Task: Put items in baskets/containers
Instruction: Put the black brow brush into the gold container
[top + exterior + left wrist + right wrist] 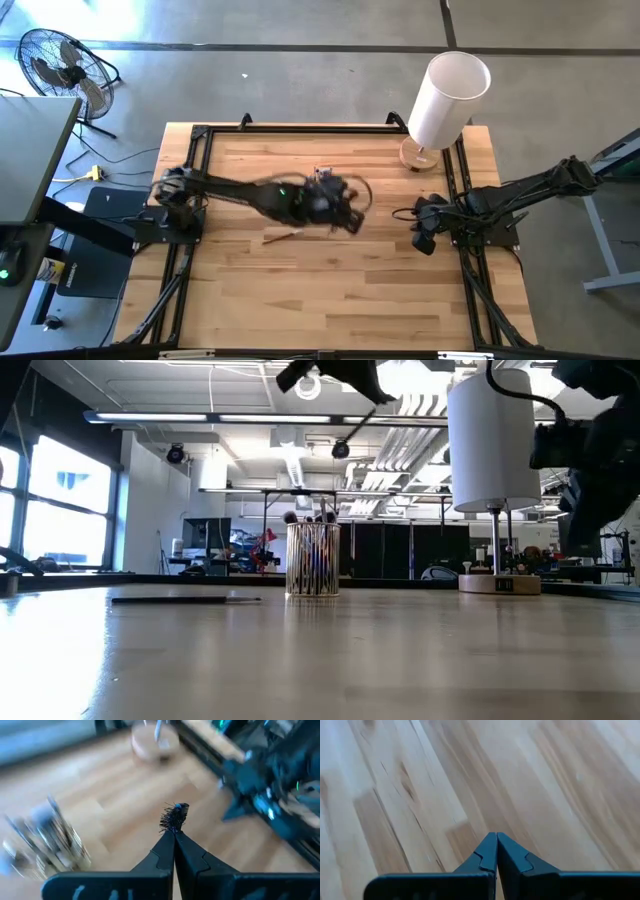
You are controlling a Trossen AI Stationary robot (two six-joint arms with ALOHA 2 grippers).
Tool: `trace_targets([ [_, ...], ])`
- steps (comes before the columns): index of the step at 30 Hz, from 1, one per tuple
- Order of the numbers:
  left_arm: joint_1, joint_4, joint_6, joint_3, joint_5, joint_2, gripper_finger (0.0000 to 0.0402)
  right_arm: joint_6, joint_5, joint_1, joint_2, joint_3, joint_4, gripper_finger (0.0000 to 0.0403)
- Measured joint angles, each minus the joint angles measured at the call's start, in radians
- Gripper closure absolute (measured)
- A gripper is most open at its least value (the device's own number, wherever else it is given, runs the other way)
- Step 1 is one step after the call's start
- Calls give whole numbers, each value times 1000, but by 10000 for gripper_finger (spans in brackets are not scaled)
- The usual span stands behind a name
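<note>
Tabletop [330, 290]: left tool [174, 831] pinching brush [174, 816].

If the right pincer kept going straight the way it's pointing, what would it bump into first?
Probably just the bare wooden table. The right pincer, shut and empty, faces only planks, with nothing in its way, though depth is hard to judge.

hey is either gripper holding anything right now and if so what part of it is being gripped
The left gripper pinches a makeup brush just below its dark bristle head, which sticks out past the fingertips. The right gripper is shut and holds nothing.

brush-filled cup [313, 560], perhaps upright
</note>
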Motion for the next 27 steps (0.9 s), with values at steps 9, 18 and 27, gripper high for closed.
trace_targets([
  [9,213,-51,358,-63,71,-168,401,-3,151,-1,0,0,229,399],
  [18,426,668,636,-601,520,-399,401,-4,341,-1,0,0,366,397],
  [27,542,1231,691,-997,789,-424,401,125,412,-1,0,0,377,401],
])
